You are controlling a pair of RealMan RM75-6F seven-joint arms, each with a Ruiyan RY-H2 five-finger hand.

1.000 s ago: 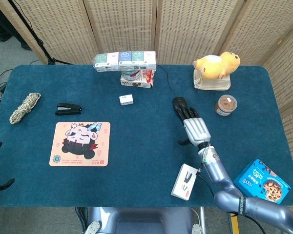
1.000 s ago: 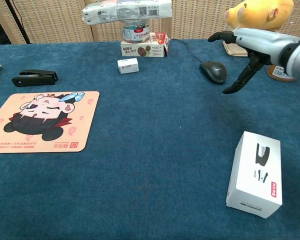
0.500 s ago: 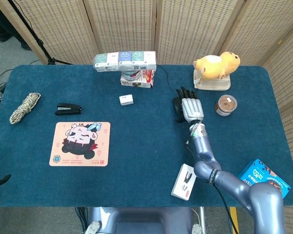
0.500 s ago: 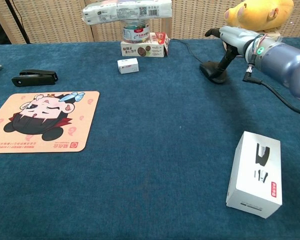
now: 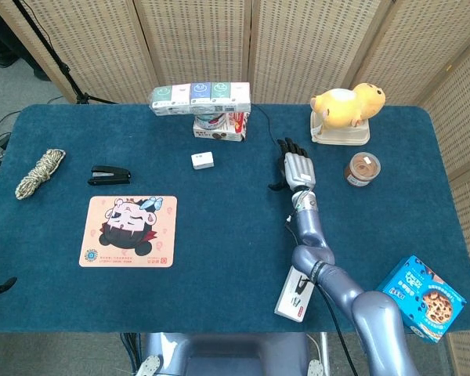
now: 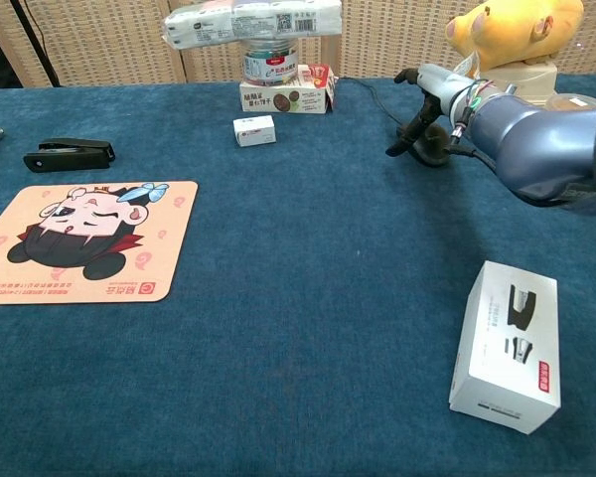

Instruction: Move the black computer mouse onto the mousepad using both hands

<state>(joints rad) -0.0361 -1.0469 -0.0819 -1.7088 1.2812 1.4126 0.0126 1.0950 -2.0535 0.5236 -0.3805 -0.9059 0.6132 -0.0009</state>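
Note:
The black mouse (image 6: 433,153) lies at the table's far right side and shows only as a dark edge under my right hand (image 6: 439,97). In the head view the right hand (image 5: 296,166) covers the mouse fully, fingers stretched toward the far edge and thumb sticking out to the left. The mouse's cable (image 5: 266,129) runs to the back. The cartoon mousepad (image 5: 129,231) (image 6: 79,243) lies flat at the near left with nothing on it. Only two dark fingertips (image 5: 0,287) of my left hand show at the left border, far apart, holding nothing.
A black stapler (image 5: 110,175) and a rope coil (image 5: 39,172) lie beyond the pad. A small white box (image 5: 203,160), stacked tissue packs (image 5: 201,98), a yellow plush (image 5: 346,106), a jar (image 5: 363,168), a white carton (image 5: 296,291) and a cookie box (image 5: 419,296) are also on the table.
My right hand has slid toward the far edge and come down over the mouse, which showed beside it before. The left hand has drawn back toward the left border.

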